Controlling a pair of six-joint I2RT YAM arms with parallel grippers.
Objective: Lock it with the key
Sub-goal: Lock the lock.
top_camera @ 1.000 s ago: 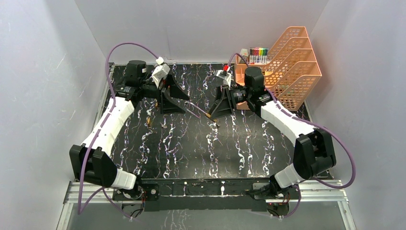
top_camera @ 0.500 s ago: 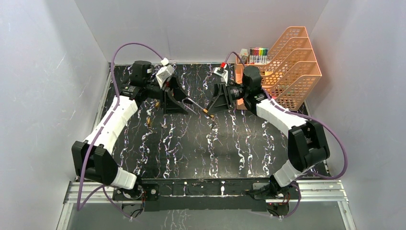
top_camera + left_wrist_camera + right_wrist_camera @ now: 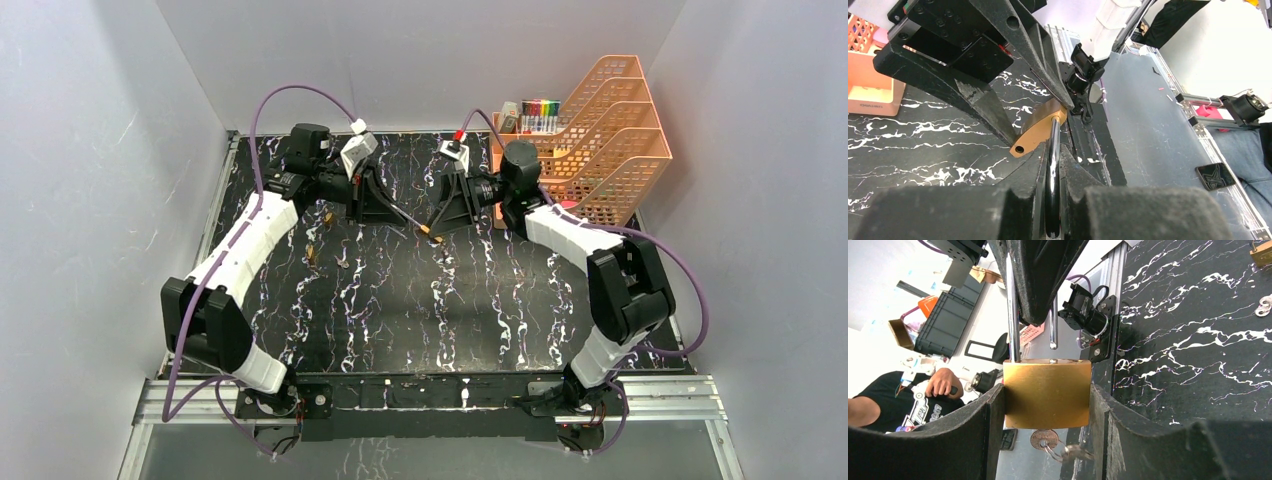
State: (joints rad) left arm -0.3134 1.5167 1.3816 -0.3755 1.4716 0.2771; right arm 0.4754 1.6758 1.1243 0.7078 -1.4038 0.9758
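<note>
In the right wrist view my right gripper (image 3: pixel 1047 401) is shut on the two sides of a brass padlock (image 3: pixel 1047 390). The key (image 3: pixel 1044 438) sticks out of the lock's underside with a ring hanging from it. The steel shackle (image 3: pixel 1012 315) stands raised, its short leg free above the body. In the left wrist view my left gripper (image 3: pixel 1053 167) is shut on that shackle (image 3: pixel 1054 145), with the brass body (image 3: pixel 1035 135) just beyond. Seen from above, the left gripper (image 3: pixel 385 205) and right gripper (image 3: pixel 448 210) meet over the table's back middle, lock (image 3: pixel 430 233) between them.
An orange mesh file rack (image 3: pixel 600 150) with markers (image 3: pixel 540 112) stands at the back right, close behind the right arm. Small brass pieces (image 3: pixel 312 255) lie on the black marbled table left of centre. Another brass lock (image 3: pixel 1262 254) and a ring (image 3: pixel 1264 305) lie on the table.
The left gripper has shut on the shackle. Both arms have drawn closer together and slightly towards the back, with the lock held between them.
</note>
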